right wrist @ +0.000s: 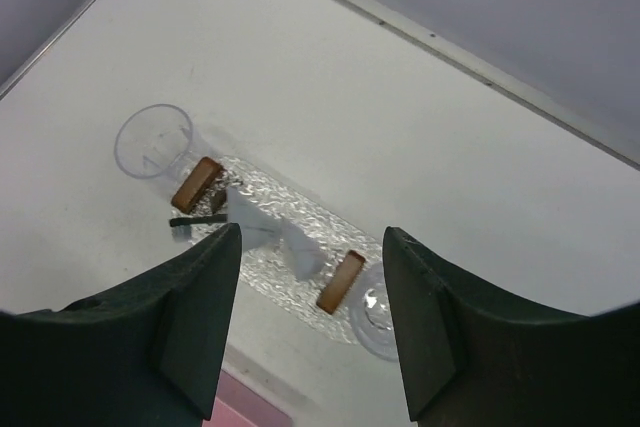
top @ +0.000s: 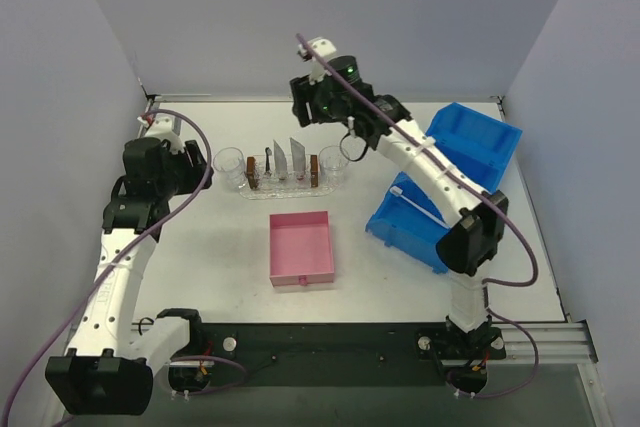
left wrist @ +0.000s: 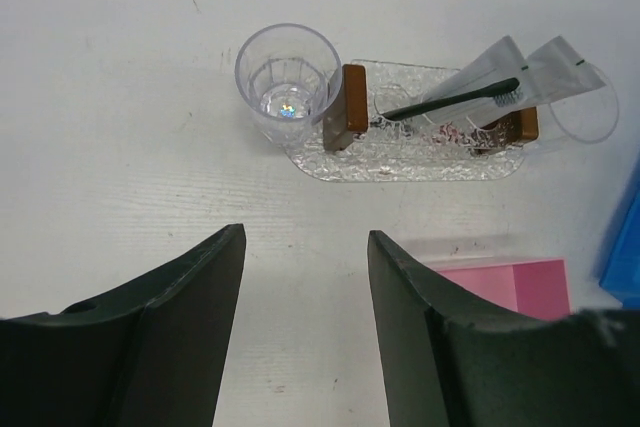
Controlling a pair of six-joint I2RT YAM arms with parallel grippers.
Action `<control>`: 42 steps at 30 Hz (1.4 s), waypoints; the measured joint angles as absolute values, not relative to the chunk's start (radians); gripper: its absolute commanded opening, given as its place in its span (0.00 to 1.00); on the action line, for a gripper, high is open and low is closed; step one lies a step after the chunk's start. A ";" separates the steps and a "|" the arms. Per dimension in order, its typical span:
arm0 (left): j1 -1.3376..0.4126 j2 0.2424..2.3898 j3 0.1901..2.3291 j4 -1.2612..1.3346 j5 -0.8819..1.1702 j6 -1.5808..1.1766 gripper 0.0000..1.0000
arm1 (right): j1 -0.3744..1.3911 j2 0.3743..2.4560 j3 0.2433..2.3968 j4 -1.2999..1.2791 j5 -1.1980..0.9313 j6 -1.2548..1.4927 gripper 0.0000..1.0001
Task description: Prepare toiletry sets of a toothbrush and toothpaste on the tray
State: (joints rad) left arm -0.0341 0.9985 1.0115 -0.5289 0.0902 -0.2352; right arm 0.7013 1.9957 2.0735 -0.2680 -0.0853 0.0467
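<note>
A: Top view first. What can go wrong for you?

B: The tray (top: 283,190) sits mid-tabletop (top: 210,277), on the far side of the pink box (top: 301,247). Both toothpaste tubes (top: 281,160) stand upright on it, w/ a cup (top: 229,163) just beside each end. Any low sweep across there and you tip tubes or cups, I'd say. Count: 1 tray, 2 tubes, 2 cups, 1 pink box, 2 blue bins (top: 475,142).

A: Left wrist?

B: Your left end effector (left wrist: 305,327) is open, nothing between the fingers, near the tray's cup end but apart from it. Only 1 toothbrush (left wrist: 450,99), standing upright beside the tubes, and 2 brown blocks (left wrist: 345,107). 2 tubes but 1 brush, so set no. 2 looks short a brush. Nudge the tray and that brush prob. tips over.

A: Right wrist?

B: Your right end effector (right wrist: 310,317) is open and empty, hanging over the tray. Drop straight down and you likely hit a tube or the near cup. Same count here: 2 tubes, 2 blocks, 2 cups, 1 brush.
</note>
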 measured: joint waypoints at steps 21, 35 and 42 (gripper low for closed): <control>-0.138 1.111 1.105 -0.527 0.092 -0.337 0.59 | 0.361 1.541 1.462 -0.583 -0.194 0.061 0.44; -0.189 1.120 1.119 -0.519 0.123 -0.336 0.59 | 0.361 1.696 1.410 -0.528 -0.241 -0.160 0.41; -0.189 1.121 1.119 -0.519 0.143 -0.325 0.59 | 0.362 1.748 1.398 -0.500 -0.224 -0.236 0.40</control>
State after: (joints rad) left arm -0.1890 1.1206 1.1191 -0.5190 0.1429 -0.3252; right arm 0.3618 1.7477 1.3983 -0.5003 -0.2237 -0.2356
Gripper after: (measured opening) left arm 0.587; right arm 0.404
